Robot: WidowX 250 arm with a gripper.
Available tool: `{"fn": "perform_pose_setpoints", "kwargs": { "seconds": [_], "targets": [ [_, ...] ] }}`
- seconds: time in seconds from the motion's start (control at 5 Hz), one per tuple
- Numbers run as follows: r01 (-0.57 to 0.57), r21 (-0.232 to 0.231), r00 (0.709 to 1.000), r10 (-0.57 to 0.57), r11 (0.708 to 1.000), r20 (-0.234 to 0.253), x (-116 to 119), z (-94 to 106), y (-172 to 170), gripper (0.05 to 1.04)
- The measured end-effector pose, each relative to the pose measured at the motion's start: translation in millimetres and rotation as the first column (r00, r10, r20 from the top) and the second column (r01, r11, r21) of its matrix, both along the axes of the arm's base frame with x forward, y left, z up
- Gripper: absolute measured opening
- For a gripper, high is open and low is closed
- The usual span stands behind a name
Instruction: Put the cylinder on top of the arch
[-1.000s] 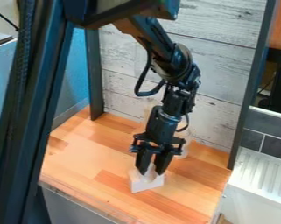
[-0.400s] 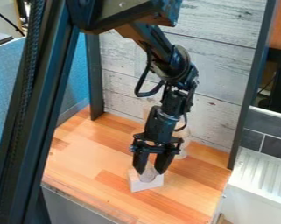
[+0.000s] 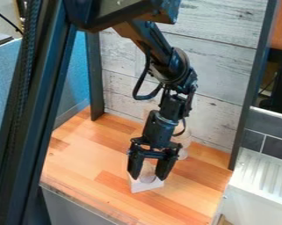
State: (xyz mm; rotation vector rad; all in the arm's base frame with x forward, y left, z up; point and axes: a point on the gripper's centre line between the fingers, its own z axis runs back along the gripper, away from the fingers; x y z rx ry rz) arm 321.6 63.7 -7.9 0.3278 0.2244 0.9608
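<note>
Plank wall: we see pale, weathered boards [image 3: 219,61] behind the work surface, between two dark uprights.
Work surface: we identify a wooden counter [image 3: 84,149] in orange-brown strips.
Foreground beam: we note a slanting black beam [image 3: 40,96] along the left of the view.
Robot arm: we find the black arm [image 3: 172,66] entering from the top edge and hanging down over the counter.
Side panel: we locate a white ridged panel [image 3: 263,176] at the lower right, below dark tiles [image 3: 272,151].
Gripper: we observe the black gripper [image 3: 148,177] pointing down at the arch, near the middle of the counter.
Jaws: we read them as wide, one on each side of the cylinder.
Clear object: we see a pale, see-through item [image 3: 183,152] behind the gripper; we cannot tell its type.
Arch: we find the white block [image 3: 147,186] on the counter, directly below the gripper.
Cylinder: we locate the pale cylinder [image 3: 147,176] at the top of the arch, between the jaws; we cannot tell whether it is upright.
</note>
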Motion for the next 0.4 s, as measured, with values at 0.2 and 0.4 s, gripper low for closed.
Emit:
{"fn": "perform_pose_setpoints", "kwargs": {
  "seconds": [0.2,0.4],
  "targets": [
    [0.040,-0.019,0.997,-0.038,0.999,0.066,-1.1,34.2,0.5,1.002],
    [0.070,-0.004,0.987,-0.069,0.998,0.145,-16.0,87.9,25.3,1.001]
  ]
}}
